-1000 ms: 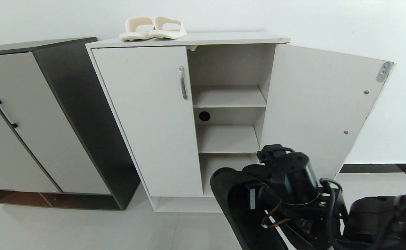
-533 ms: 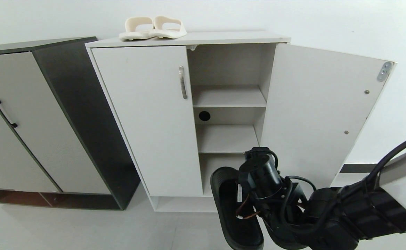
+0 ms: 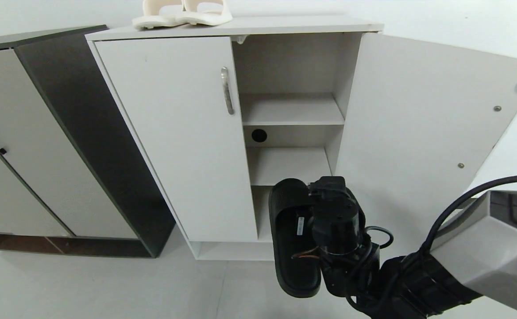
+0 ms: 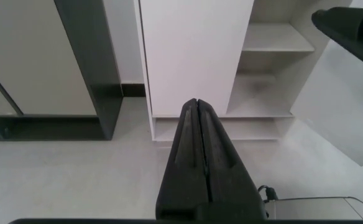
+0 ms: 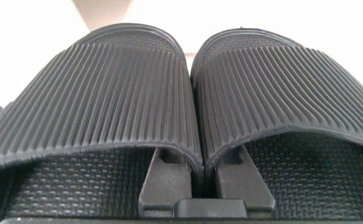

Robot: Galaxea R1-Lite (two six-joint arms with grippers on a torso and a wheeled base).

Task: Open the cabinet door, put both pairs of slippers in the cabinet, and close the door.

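Black ribbed rubber slippers (image 3: 291, 235), one pair: we find them held off the pale grey floor (image 3: 108, 288) by the right jaws, in front of the open right half of the white two-door cabinet (image 3: 174, 133). They sit level with its lowest compartment. We cannot tell whether the toes have crossed the front edge. In the right wrist view the two straps lie side by side and touching. One finger (image 5: 164, 180) is tucked under each strap, and the jaws are pinched on the two inner walls.

Cream moulded slippers (image 3: 181, 12), one pair: these lie side by side on the cabinet's top, toward its left end.

Cabinet doors: the left door is closed and carries an upright metal handle (image 3: 226, 91). The right door (image 3: 422, 124) is swung wide open.

Interior: we count two white shelves (image 3: 291, 108), with a round hole (image 3: 259, 135) in the back panel between them.

Left jaws: the black fingers (image 4: 184, 155) are pressed flat together with nothing between them, above the floor and facing the cabinet.

Dark grey cabinet with pale doors (image 3: 63, 133): this stands just beside the white one, on its left.
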